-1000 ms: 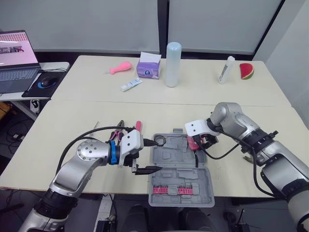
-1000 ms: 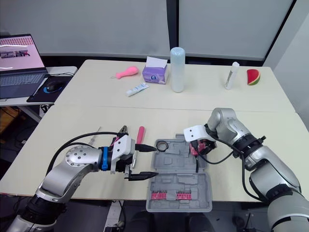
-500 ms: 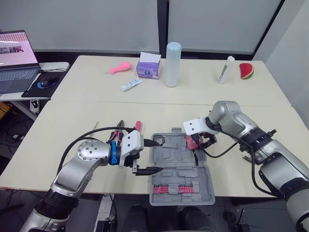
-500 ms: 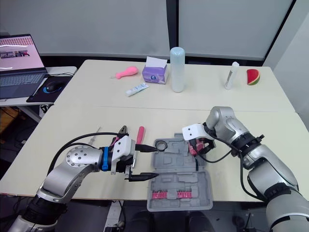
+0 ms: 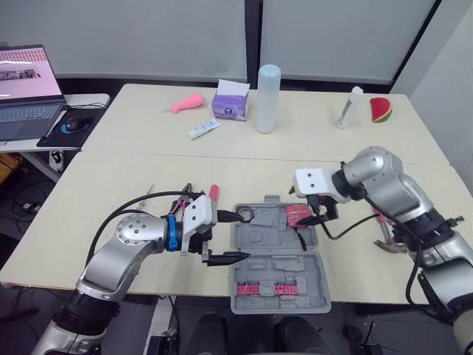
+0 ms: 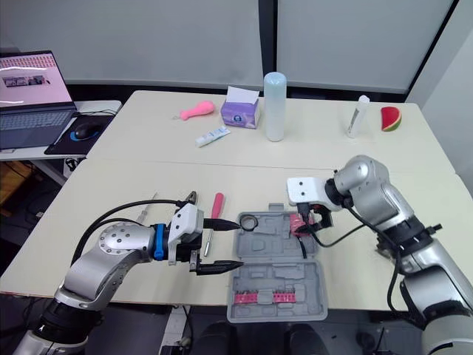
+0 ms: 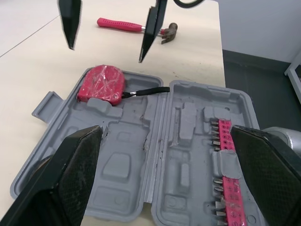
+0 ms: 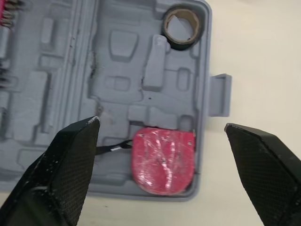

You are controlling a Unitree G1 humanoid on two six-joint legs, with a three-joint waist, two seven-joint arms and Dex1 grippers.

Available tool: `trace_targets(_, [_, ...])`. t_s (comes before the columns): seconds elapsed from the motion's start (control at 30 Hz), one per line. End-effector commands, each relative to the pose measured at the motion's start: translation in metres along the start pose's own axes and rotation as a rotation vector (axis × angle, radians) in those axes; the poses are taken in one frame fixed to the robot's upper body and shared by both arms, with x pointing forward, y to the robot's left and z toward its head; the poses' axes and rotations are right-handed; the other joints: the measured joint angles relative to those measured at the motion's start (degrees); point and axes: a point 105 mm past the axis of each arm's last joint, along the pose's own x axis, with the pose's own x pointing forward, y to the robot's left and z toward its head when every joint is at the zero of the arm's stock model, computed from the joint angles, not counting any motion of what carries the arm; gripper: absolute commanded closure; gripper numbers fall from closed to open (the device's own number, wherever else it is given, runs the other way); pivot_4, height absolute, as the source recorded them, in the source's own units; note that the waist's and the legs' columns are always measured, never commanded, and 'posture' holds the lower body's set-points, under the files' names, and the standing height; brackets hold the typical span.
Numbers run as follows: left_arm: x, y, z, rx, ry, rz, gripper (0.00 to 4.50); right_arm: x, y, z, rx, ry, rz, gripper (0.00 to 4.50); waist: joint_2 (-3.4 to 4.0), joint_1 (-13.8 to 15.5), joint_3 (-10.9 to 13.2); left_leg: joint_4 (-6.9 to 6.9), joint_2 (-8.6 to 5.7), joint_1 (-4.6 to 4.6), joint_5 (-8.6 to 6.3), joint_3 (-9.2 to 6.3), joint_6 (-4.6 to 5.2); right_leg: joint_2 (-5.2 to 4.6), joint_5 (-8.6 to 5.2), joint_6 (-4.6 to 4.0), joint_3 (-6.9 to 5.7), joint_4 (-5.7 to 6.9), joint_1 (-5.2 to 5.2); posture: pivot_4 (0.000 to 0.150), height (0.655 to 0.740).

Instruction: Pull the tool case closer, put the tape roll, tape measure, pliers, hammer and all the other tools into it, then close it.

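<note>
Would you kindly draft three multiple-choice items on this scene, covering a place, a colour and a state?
1. The right gripper has its jaws: A open; B shut empty; C shut on a tool.
2. The hammer handle is: A blue; B yellow; C pink.
3. The tape measure lies: A under the hammer; B in the tool case; C in the right gripper.
Answers: 1 A, they stand wide apart; 2 C, it shows pink; 3 B, it sits in a corner pocket.

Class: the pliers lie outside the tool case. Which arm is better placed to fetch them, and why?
Left. The pliers lie beside the left arm, left of the tool case; the open right gripper hangs over the case's right side, near the tape measure.
</note>
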Motion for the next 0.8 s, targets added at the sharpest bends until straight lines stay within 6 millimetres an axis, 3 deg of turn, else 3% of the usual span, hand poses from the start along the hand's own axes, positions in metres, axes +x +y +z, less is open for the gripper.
trace_targets(0.03, [-0.003, 0.003, 0.011, 0.022, -0.031, 0.001, 0.00, -0.012, -0.003, 0.005, 0.000, -0.040, -0.074, 1.32, 0.00, -0.1, 0.0, -0.01, 0.00, 0.01, 0.00, 0.00, 0.01, 0.01, 0.00, 0.00, 0.00, 0.00, -0.01, 0.150, 0.7002])
trace_targets(0.13, [-0.004, 0.005, 0.012, 0.023, -0.031, -0.006, 0.00, -0.008, 0.000, 0.000, 0.016, -0.039, -0.081, 2.16, 0.00, -0.2, 0.0, -0.01, 0.02, 0.02, -0.01, 0.00, 0.01, 0.04, 0.00, 0.00, 0.01, 0.00, -0.01, 0.150, 0.7002])
trace_targets(0.37, [-0.004, 0.005, 0.013, 0.025, -0.030, -0.016, 0.00, -0.002, -0.002, -0.008, 0.034, -0.017, -0.099, 3.47, 0.00, -0.1, 0.0, -0.01, 0.00, 0.02, -0.01, 0.03, 0.01, 0.04, 0.00, 0.00, 0.04, -0.01, -0.01, 0.150, 0.7002])
trace_targets(0.8, [-0.001, 0.005, 0.015, 0.035, -0.028, -0.017, 0.00, 0.017, -0.019, -0.037, 0.108, 0.076, -0.069, 3.47, 0.00, -0.1, 0.0, -0.01, 0.01, 0.03, 0.06, 0.04, -0.11, 0.04, 0.00, 0.00, 0.05, -0.01, -0.03, 0.150, 0.7002])
